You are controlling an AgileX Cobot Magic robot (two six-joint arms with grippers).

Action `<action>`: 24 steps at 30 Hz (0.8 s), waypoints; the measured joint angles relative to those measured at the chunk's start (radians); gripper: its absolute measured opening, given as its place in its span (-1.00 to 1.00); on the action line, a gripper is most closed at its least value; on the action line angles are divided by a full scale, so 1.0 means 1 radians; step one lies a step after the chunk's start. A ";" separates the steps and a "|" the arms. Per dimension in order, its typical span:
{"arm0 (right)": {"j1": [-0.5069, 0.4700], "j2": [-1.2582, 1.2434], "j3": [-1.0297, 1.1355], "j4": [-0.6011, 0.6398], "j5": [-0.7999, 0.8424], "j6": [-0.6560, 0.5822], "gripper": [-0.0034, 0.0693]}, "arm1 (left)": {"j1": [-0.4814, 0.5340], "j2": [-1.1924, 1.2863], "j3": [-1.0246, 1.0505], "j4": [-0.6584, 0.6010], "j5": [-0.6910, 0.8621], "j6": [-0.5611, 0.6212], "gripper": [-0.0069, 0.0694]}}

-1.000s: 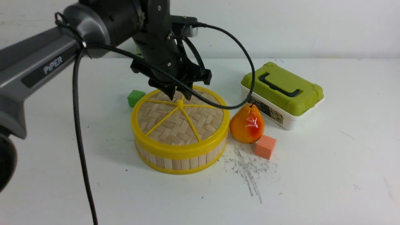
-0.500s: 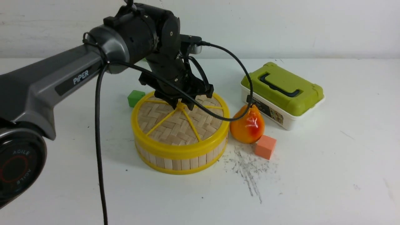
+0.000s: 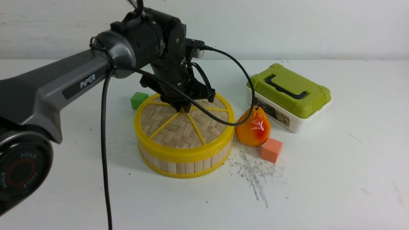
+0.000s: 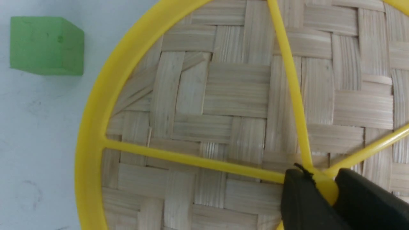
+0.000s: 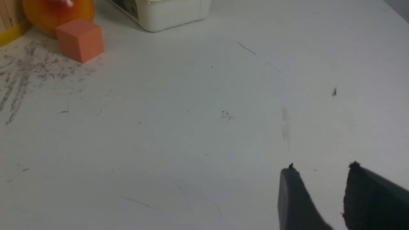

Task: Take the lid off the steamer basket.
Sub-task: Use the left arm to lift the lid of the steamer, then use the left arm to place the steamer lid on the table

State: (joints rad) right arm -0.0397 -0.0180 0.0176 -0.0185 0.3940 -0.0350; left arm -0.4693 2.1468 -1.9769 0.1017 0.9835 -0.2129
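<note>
Two bits of lettering can be read on the left arm (image 3: 76, 76): "PiPER" in white on a dark patch along the link, and "AGILE", repeated around the round black joint cap (image 3: 20, 172), which also bears a red ring. The box (image 3: 287, 99) has a dark printed label (image 3: 271, 110) on its white side, its wording too small to make out.

The lid (image 3: 175, 127) lies flat on top of the steamer basket (image 3: 185, 167), directly under the left gripper (image 4: 324, 191). That gripper points down at the middle of the lid, its two black fingertips pinching the yellow hub (image 4: 326, 187) where the spokes meet, one on each side. The right gripper (image 5: 322, 191), seen in its own wrist view, has its fingers spread with nothing between them, above the white table (image 3: 303, 191), well apart from the lid.

Just beside the basket, on its right, sits an orange-and-red pear (image 3: 253, 127), with an orange block (image 3: 271, 150) next to it. Behind them stands the box with its green lid and dark handle. A green block (image 3: 139, 100) is near the basket's far left edge.
</note>
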 joint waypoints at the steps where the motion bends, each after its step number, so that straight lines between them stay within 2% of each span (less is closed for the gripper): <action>1: 0.000 0.000 0.000 0.000 0.000 0.000 -0.25 | 0.000 -0.001 0.000 0.000 0.000 -0.003 -0.54; 6: 0.000 0.000 0.000 0.000 0.000 0.000 -0.25 | 0.000 -0.038 0.002 -0.008 0.010 -0.009 -0.54; 9: 0.000 0.000 0.000 0.000 0.000 0.000 -0.25 | 0.000 -0.147 0.005 0.005 0.010 -0.009 -0.54; 15: 0.000 0.000 0.000 0.000 0.000 0.000 -0.25 | 0.028 -0.350 0.002 0.119 0.022 -0.009 -0.54; 20: 0.000 0.000 0.000 0.000 0.000 0.000 -0.25 | 0.180 -0.443 0.030 0.158 0.078 -0.019 -0.54; 21: 0.000 0.000 0.000 0.000 0.000 0.000 -0.25 | 0.180 -0.446 0.034 0.158 0.079 -0.020 -0.54; 24: 0.000 0.000 0.000 0.000 0.000 0.000 -0.25 | 0.327 -0.468 0.156 0.126 0.061 -0.034 -0.54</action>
State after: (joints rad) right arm -0.0397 -0.0180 0.0176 -0.0185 0.3940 -0.0350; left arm -0.1424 1.6787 -1.8207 0.2277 1.0442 -0.2473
